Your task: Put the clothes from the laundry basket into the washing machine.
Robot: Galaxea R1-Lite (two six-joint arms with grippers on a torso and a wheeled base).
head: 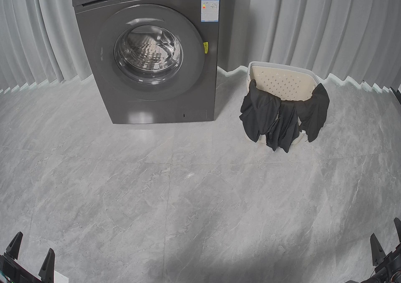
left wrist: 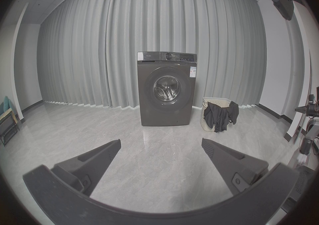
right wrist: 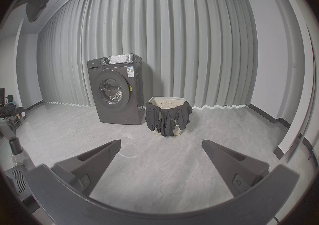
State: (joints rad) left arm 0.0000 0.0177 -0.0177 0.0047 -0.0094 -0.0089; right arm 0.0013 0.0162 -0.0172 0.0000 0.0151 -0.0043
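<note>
I see the dark clothes (head: 284, 119) draped over the front rim of the laundry basket (head: 284, 81), well ahead of the right gripper (right wrist: 159, 141). The washing machine (head: 150, 45) stands just beside the basket, well ahead of the left gripper (left wrist: 160, 141). Both grippers sit low over the floor (head: 188, 213), jaws spread wide.

The back of the room is hung with pale grey pleated curtains (head: 313, 16), and the floor (head: 188, 196) is laid with glossy grey marbled tiles. A white side wall (right wrist: 275, 63) is edged by a dark baseboard (right wrist: 262, 112).
</note>
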